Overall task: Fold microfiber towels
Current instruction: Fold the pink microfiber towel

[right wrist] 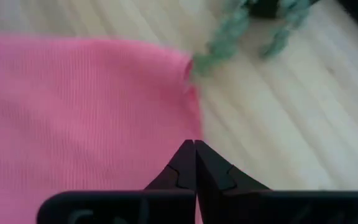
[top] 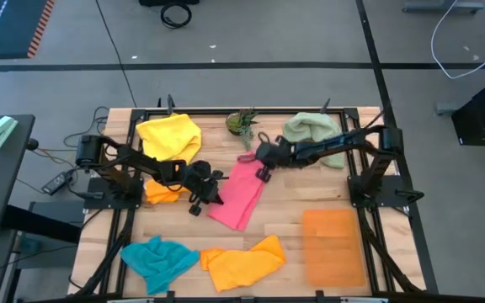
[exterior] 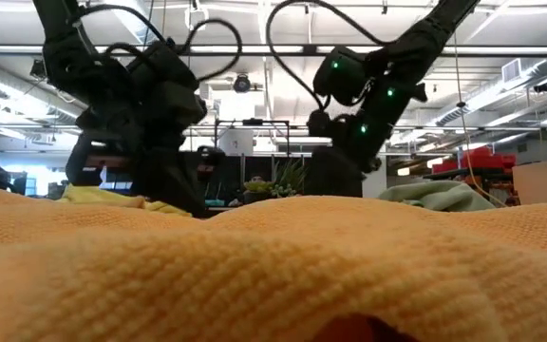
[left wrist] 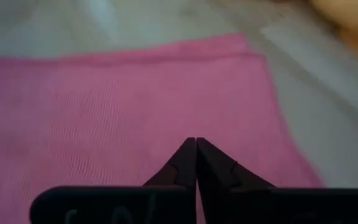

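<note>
A pink towel (top: 238, 195) lies spread on the wooden table near its middle, folded into a long strip that slants from far right to near left. My left gripper (top: 211, 195) is shut above the towel's left long edge. My right gripper (top: 262, 171) is shut above its far end, near the corner (right wrist: 190, 62). Both wrist views show the shut fingertips over pink cloth, the left (left wrist: 196, 142) and the right (right wrist: 194, 143). My left gripper is shut and empty just above the pink towel's left edge (left wrist: 194, 134), coming from the table's left and slanting down. The cloth spreads flat away from the fingertips, with a second layer's edge (left wrist: 166, 53) showing beyond. My right gripper is shut and empty above the pink towel's far end, coming from the table's right and slanting down. The cloth lies flat on the table beyond the fingertips. One layer or several, I cannot tell.
A yellow towel (top: 171, 137) lies far left, and an orange one (top: 160, 192) lies under the left arm. A teal towel (top: 158, 261) and an orange towel (top: 242, 263) lie near the front edge. A pale green towel (top: 310, 130) and a small plant (top: 242, 124) are at the back, an orange mat (top: 333, 246) near right.
</note>
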Available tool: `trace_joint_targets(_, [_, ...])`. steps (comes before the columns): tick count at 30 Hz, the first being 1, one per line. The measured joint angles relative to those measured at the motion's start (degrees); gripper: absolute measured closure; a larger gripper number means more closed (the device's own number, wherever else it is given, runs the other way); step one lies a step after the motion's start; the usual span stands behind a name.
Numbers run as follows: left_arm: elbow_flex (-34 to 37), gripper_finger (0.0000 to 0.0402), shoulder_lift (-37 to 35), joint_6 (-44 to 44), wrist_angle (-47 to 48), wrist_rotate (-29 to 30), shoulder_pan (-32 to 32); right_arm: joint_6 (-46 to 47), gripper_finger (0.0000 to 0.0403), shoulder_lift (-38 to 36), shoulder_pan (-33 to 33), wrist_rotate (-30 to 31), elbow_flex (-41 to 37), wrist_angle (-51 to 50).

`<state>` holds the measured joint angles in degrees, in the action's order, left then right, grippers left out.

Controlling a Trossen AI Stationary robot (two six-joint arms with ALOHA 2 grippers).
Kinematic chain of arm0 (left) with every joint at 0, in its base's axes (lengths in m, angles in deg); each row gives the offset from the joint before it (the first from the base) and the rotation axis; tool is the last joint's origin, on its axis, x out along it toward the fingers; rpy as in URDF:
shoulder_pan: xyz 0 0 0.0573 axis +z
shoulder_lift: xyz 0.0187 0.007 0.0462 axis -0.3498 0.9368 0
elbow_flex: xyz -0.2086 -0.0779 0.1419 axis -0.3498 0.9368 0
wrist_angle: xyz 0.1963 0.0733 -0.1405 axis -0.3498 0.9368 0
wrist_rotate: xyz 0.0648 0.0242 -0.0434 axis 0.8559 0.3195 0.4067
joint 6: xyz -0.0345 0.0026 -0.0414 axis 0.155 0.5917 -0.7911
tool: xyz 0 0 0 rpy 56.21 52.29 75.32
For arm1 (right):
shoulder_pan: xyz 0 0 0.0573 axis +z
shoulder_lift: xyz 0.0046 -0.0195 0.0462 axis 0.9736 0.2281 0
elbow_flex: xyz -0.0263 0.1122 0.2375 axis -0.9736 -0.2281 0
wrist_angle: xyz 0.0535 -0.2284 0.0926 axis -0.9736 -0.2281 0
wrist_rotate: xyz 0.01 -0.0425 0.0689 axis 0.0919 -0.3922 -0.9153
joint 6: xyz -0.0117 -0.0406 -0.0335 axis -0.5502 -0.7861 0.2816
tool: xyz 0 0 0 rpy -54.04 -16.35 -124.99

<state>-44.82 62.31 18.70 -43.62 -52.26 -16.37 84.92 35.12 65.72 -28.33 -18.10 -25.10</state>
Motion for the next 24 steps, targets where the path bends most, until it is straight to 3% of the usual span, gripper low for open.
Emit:
trace_joint_targets(3, [0.0,0.0396,-0.8,0.0,-1.3,0.1,-0.1,4.9,0.0397,-3.6,0.4,-3.2,0.0,-1.3])
trace_joint_targets(9, [0.0,0.0381,-0.8,0.9,-1.3,0.1,1.5,27.4,0.039,-6.1,5.1,-3.5,0.0,-5.3])
trace_joint_targets(18, [0.0,0.0387,4.3,-6.5,-1.4,0.1,-1.1,28.1,0.0392,-3.3,16.7,-3.2,0.1,0.5])
trace_joint_targets(24, [-1.5,0.0396,8.9,-9.8,-8.8,-0.2,-6.5,28.7,0.0398,2.4,24.1,-3.9,0.1,8.5])
